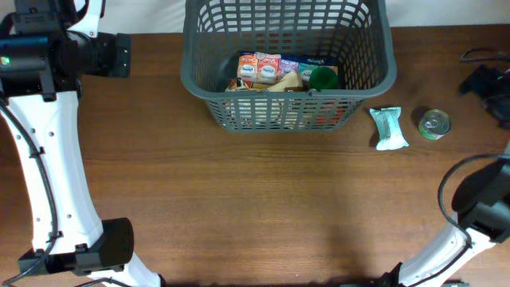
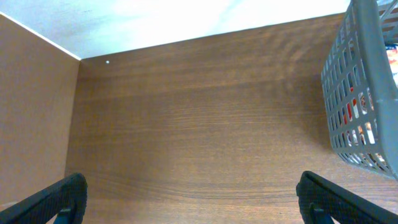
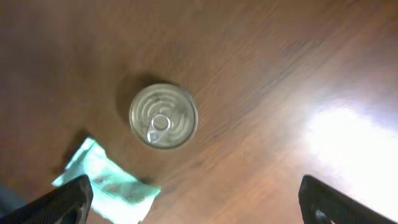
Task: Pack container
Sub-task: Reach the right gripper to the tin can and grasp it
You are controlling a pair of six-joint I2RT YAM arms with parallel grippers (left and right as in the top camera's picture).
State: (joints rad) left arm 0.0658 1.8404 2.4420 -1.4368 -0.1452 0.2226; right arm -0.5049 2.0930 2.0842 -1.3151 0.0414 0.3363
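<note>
container (image 1: 279, 112) near left tool (image 2: 193, 198), right tool (image 3: 193, 199) over can (image 3: 163, 116), both tools spread wide

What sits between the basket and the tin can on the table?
In the overhead view, a pale green packet lies flat on the wood between the basket and the tin can.

Overhead view: even, moderately bright illumination; the container (image 1: 263, 113) casts only a short soft shadow on the surface (image 1: 263, 183). Left wrist view: wood grain in sharp focus, with a pale overexposed band along the top edge. Right wrist view: dimmer and blurred throughout; a white glare patch at right, and the tin can (image 3: 163, 116) throws a faint shadow toward upper left
</note>
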